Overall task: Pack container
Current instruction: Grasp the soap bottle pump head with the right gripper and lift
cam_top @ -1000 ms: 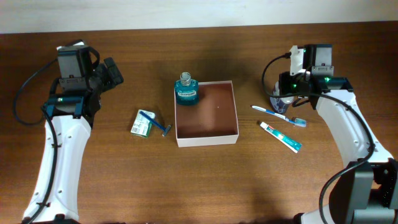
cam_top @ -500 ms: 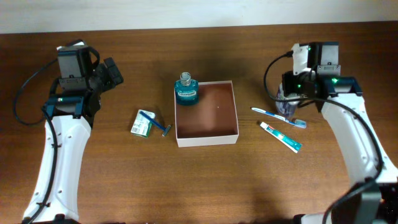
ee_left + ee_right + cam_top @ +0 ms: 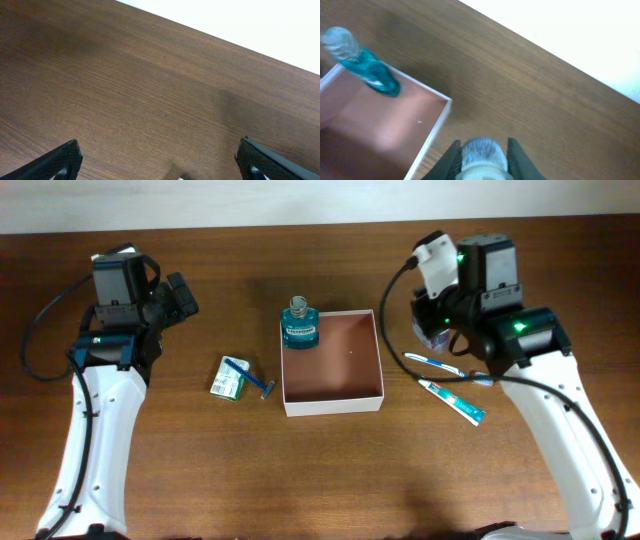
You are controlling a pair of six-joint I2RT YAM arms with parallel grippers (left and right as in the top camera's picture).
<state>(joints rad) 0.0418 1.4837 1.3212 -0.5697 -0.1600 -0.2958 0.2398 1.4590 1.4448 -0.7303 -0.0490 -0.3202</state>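
Note:
The container (image 3: 333,400), a shallow square box with white walls and a reddish-brown inside, lies mid-table. It also shows in the right wrist view (image 3: 434,131). A blue bottle (image 3: 299,326) stands at its far left corner and shows in the right wrist view too (image 3: 372,76). My right gripper (image 3: 434,330) is shut on a small clear bottle (image 3: 481,155) and holds it above the table, just right of the container. My left gripper (image 3: 182,298) is open and empty at the far left, its fingers wide apart in the left wrist view (image 3: 162,167).
A toothbrush (image 3: 447,366) and a toothpaste tube (image 3: 452,400) lie right of the container. A green-white packet (image 3: 228,384) and a blue razor (image 3: 252,376) lie to its left. The table's far edge meets a white wall.
My right arm has lifted the small bottle and carried it left from the far right toward the container. The left arm has not moved.

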